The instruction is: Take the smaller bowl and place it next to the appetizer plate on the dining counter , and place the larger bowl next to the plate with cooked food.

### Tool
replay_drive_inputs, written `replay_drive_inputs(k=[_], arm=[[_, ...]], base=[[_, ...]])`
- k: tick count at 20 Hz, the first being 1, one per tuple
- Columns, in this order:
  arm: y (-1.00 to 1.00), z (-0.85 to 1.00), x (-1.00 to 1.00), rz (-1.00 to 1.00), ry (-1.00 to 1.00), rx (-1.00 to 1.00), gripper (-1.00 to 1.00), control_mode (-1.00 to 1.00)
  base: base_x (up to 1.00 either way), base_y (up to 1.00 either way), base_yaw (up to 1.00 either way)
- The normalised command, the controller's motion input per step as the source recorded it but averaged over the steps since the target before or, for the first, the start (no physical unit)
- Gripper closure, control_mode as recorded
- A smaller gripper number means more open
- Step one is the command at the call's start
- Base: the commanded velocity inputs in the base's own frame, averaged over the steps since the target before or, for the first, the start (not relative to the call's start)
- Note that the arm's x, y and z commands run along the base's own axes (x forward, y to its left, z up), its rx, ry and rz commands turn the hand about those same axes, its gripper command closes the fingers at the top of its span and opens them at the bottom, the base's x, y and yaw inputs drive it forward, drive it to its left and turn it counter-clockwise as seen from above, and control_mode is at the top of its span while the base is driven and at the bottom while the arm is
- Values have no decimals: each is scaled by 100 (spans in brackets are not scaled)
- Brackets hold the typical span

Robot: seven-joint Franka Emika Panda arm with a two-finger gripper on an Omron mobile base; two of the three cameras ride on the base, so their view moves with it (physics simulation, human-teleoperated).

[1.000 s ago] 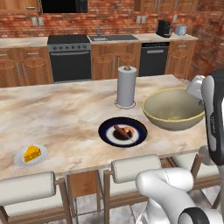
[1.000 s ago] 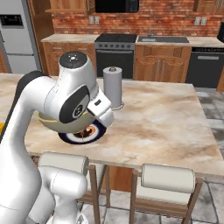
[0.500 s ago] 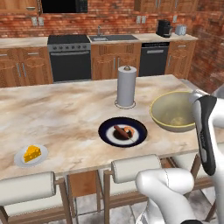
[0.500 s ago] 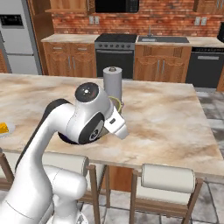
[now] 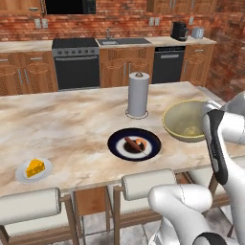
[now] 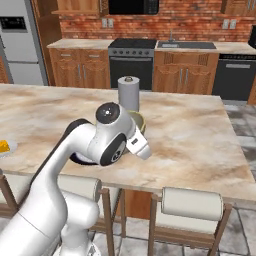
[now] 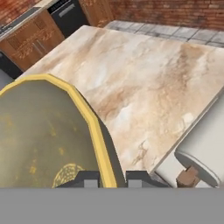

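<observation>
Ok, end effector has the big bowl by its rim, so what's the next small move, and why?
Probably ease the larger bowl left toward the plate with cooked food, then lower it. The end effector is shut on the yellowish rim, and a strip of dining counter separates bowl and plate, so it isn't yet beside it.

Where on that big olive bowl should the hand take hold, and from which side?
On the thin yellowish rim, one finger inside and one outside, coming down from above at the edge facing the stools. The larger bowl is deep and far too wide to span, and it is held tilted just above the dining counter. The hand appears shut on the rim that way.
</observation>
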Motion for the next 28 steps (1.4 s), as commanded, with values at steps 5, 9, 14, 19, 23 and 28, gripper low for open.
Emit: replay_drive_inputs(k=[5,9,14,19,23,28], arm=[[-14,-3,28,0,8,15,100,-100],[-20,-10,26,0,9,23,100,-100],[-14,-22,36,0,3,11,100,-100],[0,-33,46,0,0,0,100,-100],[-3,-51,50,0,-2,0,100,-100],[-13,-40,36,0,-1,0,100,-100]], base=[[0,0,0],[0,0,0],[0,0,0],[0,0,0],[0,0,0],[0,0,0]])
